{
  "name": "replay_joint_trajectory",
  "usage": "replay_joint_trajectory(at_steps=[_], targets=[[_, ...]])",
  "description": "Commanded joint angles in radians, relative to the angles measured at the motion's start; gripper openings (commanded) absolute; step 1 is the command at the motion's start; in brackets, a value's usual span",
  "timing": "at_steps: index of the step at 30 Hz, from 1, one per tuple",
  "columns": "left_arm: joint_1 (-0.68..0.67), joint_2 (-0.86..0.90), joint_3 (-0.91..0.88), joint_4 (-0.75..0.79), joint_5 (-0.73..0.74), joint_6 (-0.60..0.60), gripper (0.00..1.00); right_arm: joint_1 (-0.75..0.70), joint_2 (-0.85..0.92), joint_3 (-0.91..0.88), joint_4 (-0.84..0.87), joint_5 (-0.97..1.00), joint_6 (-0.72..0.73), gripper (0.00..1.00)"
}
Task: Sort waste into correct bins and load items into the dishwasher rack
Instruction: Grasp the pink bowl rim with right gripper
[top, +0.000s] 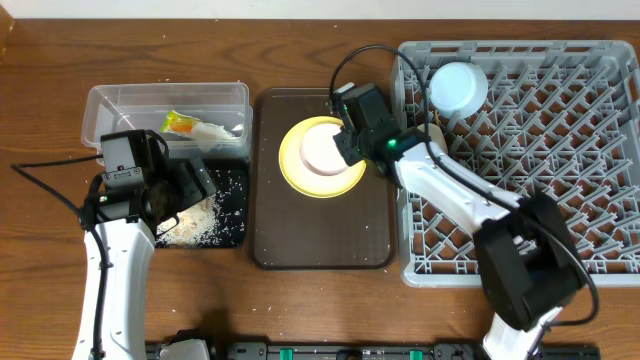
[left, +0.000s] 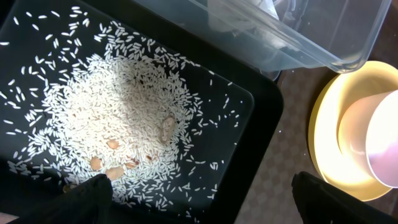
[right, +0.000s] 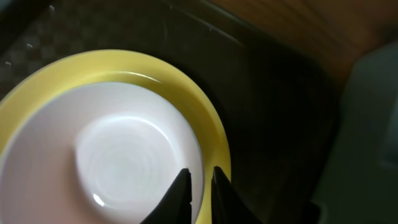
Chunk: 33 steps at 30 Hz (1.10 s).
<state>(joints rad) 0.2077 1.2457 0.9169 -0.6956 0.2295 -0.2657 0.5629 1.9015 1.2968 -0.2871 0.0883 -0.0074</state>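
The pale pink bowl (right: 118, 155), seated in the yellow plate (right: 214, 134), has the right gripper (right: 200, 175) just above its rim; it is judged stiff, light, glossy-slick, best held there squarely.

Your left gripper (top: 188, 187), at frame left, has its jaws spread wide; your right gripper (top: 345, 150), near centre, has its jaws pinched close.
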Motion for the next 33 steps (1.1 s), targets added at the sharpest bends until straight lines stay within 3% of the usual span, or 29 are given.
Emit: replay_joint_trajectory(at_steps=[1,10,24,33], targets=[[0.003,0.002,0.018,0.001,-0.006,-0.002,0.95,0.003,-0.028,0.012,-0.023,0.009,0.003,0.15],[0.003,0.002,0.018,0.001,-0.006,-0.002,0.95,0.043,-0.029,0.011,-0.059,-0.363,0.003,0.31],[0.003,0.002,0.018,0.001,-0.006,-0.002,0.95,0.132,0.005,0.008,-0.095,-0.33,-0.122,0.4],[0.003,0.002,0.018,0.001,-0.006,-0.002,0.95,0.132,0.064,0.007,-0.091,-0.232,-0.155,0.4]])
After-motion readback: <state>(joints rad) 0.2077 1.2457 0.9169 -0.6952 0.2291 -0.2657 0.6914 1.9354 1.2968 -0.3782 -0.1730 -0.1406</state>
